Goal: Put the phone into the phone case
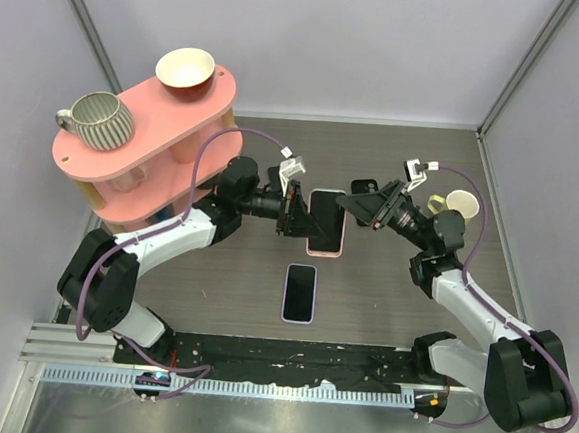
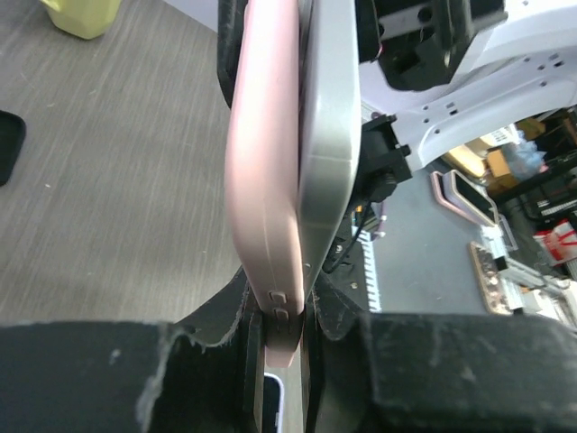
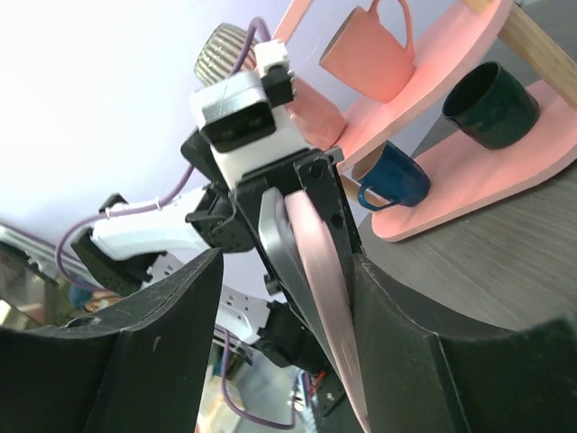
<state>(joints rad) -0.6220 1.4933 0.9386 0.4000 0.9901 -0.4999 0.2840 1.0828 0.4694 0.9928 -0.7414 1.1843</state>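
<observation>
A pink phone case point(image 1: 324, 245) with a dark phone point(image 1: 326, 217) lying against it is held above the table at the middle. My left gripper point(image 1: 292, 213) is shut on the case's left end. In the left wrist view the case point(image 2: 261, 180) and the grey phone edge point(image 2: 329, 135) stand edge-on, side by side, rising from my left gripper point(image 2: 279, 334). My right gripper point(image 1: 357, 208) is open at their right end. In the right wrist view my right gripper point(image 3: 288, 271) straddles the phone point(image 3: 281, 244) and the case point(image 3: 325, 271), its right finger point(image 3: 406, 343) close to the case.
A second phone point(image 1: 300, 292) with a pale rim lies flat on the table near the front. A pink three-tier shelf point(image 1: 167, 117) with a bowl point(image 1: 185, 68) and mugs stands at the back left. A yellow cup stands at the right.
</observation>
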